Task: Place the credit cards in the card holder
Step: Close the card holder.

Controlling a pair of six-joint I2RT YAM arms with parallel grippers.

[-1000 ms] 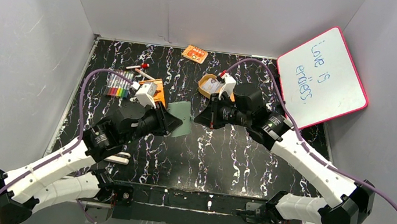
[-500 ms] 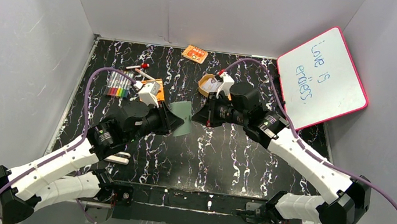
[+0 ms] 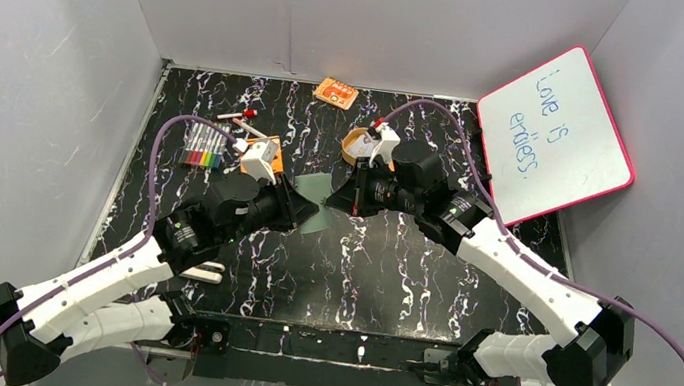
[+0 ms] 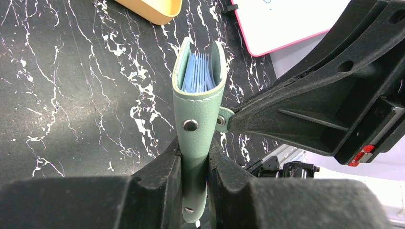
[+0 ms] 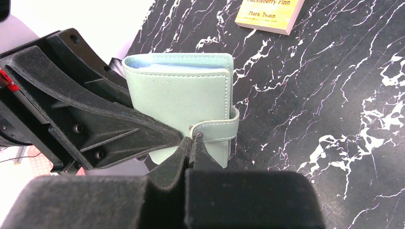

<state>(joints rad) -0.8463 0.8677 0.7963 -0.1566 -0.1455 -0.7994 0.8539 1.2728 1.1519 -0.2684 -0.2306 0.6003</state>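
Note:
The sage-green card holder (image 3: 316, 192) is held upright above the table between both grippers. My left gripper (image 3: 300, 209) is shut on its spine end (image 4: 198, 114), and bluish plastic pockets show at its top edge. My right gripper (image 3: 342, 198) is shut on the wallet's snap tab (image 5: 217, 130), with the jaws (image 5: 193, 140) pinched together at the stud. The wallet body (image 5: 186, 105) is folded closed. No credit cards show clearly; the right arm hides most of the tan tray.
A tan oval tray (image 3: 355, 141) sits behind the right wrist and shows in the left wrist view (image 4: 153, 7). An orange booklet (image 3: 263, 150), markers (image 3: 203, 146), an orange packet (image 3: 336, 92) and a pink-framed whiteboard (image 3: 556, 132) lie around.
My right gripper has moved slightly left and still pinches the wallet's tab. The left arm has shifted a little and the wallet has turned more edge-on.

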